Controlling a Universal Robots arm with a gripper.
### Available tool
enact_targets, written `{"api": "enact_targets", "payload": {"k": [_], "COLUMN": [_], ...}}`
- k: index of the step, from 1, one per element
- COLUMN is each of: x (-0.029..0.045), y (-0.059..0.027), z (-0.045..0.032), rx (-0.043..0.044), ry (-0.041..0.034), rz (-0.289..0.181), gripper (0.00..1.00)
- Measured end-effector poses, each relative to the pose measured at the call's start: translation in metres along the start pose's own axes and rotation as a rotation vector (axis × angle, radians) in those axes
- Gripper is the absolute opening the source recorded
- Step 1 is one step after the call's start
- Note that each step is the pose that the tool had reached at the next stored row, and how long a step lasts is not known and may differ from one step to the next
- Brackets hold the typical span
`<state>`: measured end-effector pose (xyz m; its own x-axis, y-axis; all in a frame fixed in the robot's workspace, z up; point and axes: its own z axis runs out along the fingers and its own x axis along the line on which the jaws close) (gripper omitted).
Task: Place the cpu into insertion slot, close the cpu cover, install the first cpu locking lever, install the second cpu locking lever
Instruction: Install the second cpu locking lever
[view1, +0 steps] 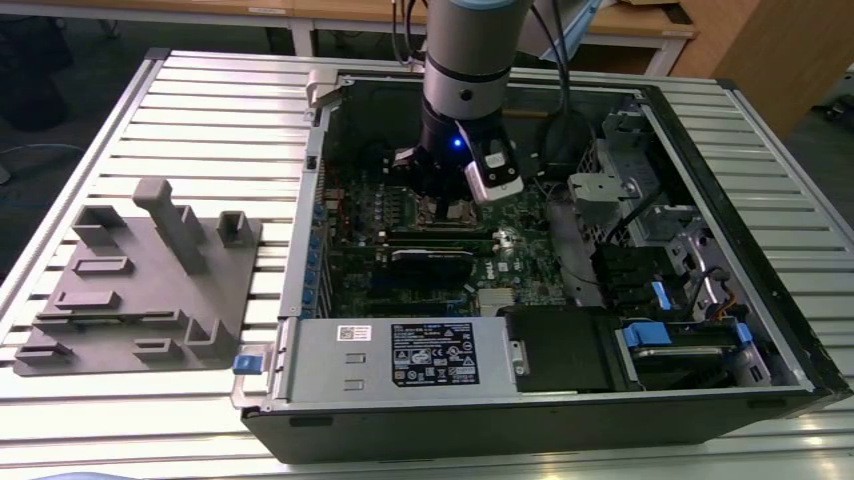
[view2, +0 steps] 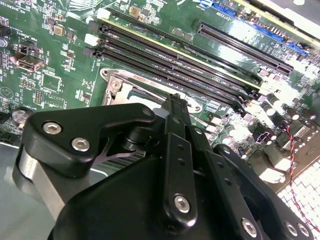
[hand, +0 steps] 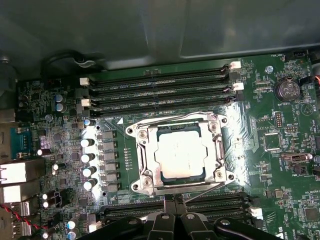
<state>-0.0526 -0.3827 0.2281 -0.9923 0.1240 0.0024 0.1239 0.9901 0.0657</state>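
The cpu (hand: 179, 158) was seen seated in the insertion slot (hand: 150, 159), silver top up, in the first wrist view. The cpu cover (hand: 178, 123) was seen lying down over the socket, framing the chip through its cutout. Thin metal lever rods were seen along the frame edges; whether they were latched could not be told. Rows of long black memory slots (hand: 160, 87) were seen on one side of the socket, more slots (hand: 215, 202) on the opposite side, and a line of silver capacitors (hand: 88, 164) beside it.

The end effector (hand: 172, 201) was seen just beside the socket edge, its black fingers (view2: 175, 117) drawn together at the tip, with nothing seen pinched between them. In the second wrist view the tip was seen over the socket frame (view2: 117, 80); contact could not be told.

In the exterior view the arm (view1: 465, 90) was seen reaching down into the open computer case (view1: 534, 420) toward the far part of the motherboard (view1: 514, 270). The case was seen lying on the slatted bench (view1: 200, 110), with a grey fixture block (view1: 140, 280) on the exterior view's left and a power-supply box (view1: 400, 355) at the near edge.
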Motion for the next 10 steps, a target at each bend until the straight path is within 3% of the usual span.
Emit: {"api": "enact_targets", "payload": {"k": [10], "x": [0.0000], "y": [0.0000], "z": [0.0013], "rx": [-0.0005], "ry": [-0.0002], "rz": [0.000], "gripper": [0.11]}}
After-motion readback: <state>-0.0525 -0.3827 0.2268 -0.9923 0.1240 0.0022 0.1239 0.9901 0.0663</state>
